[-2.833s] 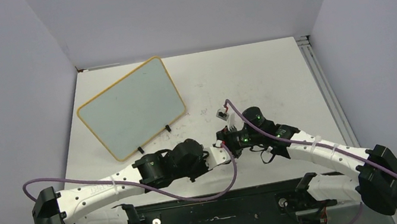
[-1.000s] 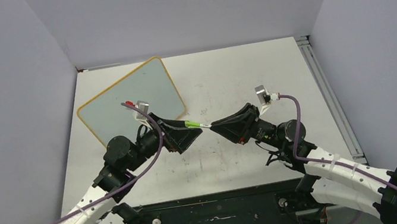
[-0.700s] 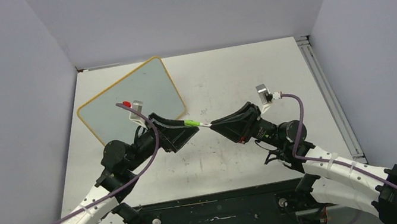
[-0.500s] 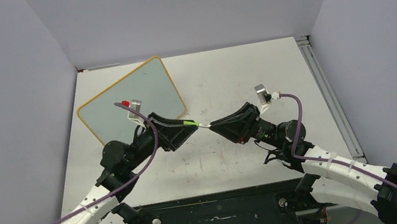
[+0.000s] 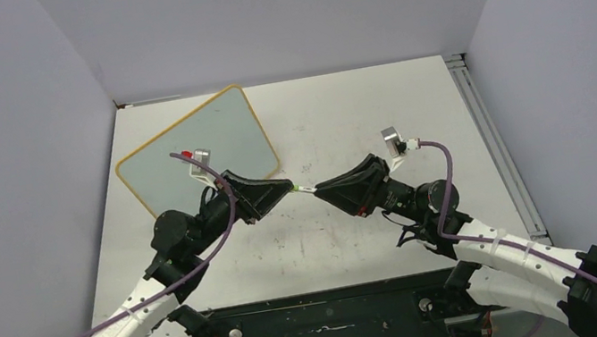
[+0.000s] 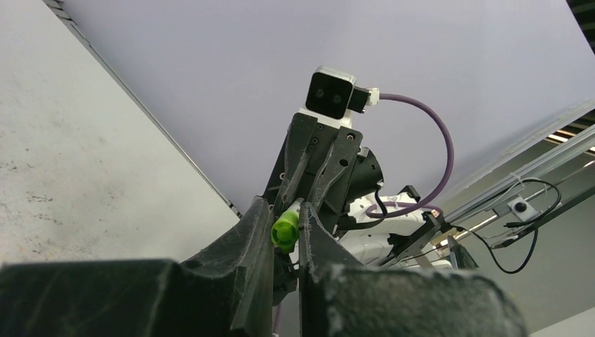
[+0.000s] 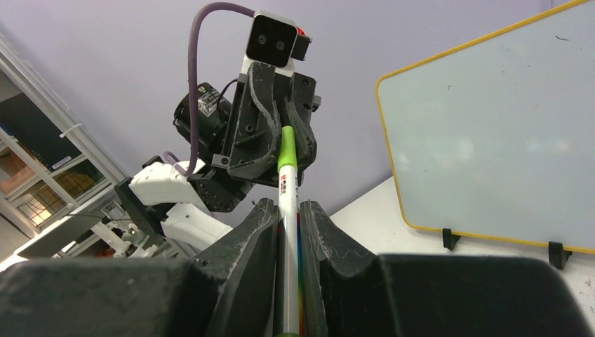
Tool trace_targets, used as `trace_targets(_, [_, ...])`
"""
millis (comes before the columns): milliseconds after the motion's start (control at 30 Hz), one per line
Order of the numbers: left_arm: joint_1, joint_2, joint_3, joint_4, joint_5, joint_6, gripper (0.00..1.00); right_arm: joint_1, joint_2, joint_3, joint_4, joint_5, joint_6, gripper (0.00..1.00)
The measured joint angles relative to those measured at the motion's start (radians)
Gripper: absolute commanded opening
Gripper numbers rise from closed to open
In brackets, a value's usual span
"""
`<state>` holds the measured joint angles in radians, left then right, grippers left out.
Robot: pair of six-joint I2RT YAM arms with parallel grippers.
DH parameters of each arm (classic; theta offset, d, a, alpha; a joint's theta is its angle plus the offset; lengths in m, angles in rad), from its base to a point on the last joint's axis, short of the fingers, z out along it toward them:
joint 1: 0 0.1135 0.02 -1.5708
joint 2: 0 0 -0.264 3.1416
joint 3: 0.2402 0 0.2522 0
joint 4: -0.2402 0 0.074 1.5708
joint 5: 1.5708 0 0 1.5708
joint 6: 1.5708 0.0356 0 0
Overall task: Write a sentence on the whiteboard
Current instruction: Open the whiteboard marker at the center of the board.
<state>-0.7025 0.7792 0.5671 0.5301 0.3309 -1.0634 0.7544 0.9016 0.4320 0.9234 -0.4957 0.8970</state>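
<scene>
The whiteboard [image 5: 184, 155], pale with an orange-yellow frame, leans at the table's back left; it also fills the right of the right wrist view [image 7: 491, 133]. No sentence shows on its surface. A white marker [image 7: 288, 193] with a green cap [image 6: 285, 230] hangs level above the table's middle between both grippers. My right gripper [image 5: 323, 189] is shut on the marker's white barrel [image 5: 305, 189]. My left gripper [image 5: 284, 191] faces it tip to tip, shut on the green cap. In the left wrist view the cap sits pinched between both black fingers [image 6: 256, 239].
Two black clip feet [image 7: 450, 239] prop the board's lower edge. Dark scuff marks [image 5: 308, 167] dot the white tabletop. A metal rail [image 5: 491, 147] runs along the table's right edge. Grey walls enclose the back and sides.
My left gripper has risen and closed onto the green cap and slid a little further over it. The right gripper has closed on the marker and risen with it.
</scene>
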Motion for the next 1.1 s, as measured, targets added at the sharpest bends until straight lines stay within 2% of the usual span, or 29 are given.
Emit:
trace_targets(200, [0.011,0.002,-0.002,-0.004,0.002,-0.019,0.00,0.001,-0.013,0.001,-0.023,0.018,-0.013,0.05])
trace_targets(400, [0.037,0.003,-0.034,0.010,0.055,-0.079,0.00,0.012,-0.068,-0.006,-0.116,0.036,-0.034,0.05])
trace_targets(700, [0.225,-0.064,-0.057,0.050,0.045,-0.117,0.00,-0.108,-0.184,-0.032,-0.143,0.076,-0.036,0.05])
trace_targets(800, [0.242,-0.093,-0.051,-0.035,0.045,-0.055,0.00,-0.158,-0.229,-0.032,-0.197,0.078,-0.043,0.05])
trace_targets(933, [0.215,-0.086,-0.009,-0.275,0.029,0.089,0.00,-0.179,-0.282,-0.020,-0.319,0.094,-0.091,0.05])
trace_targets(1100, [0.032,0.027,-0.007,-0.529,-0.080,0.203,0.00,-0.179,-0.296,0.056,-0.504,0.125,-0.179,0.05])
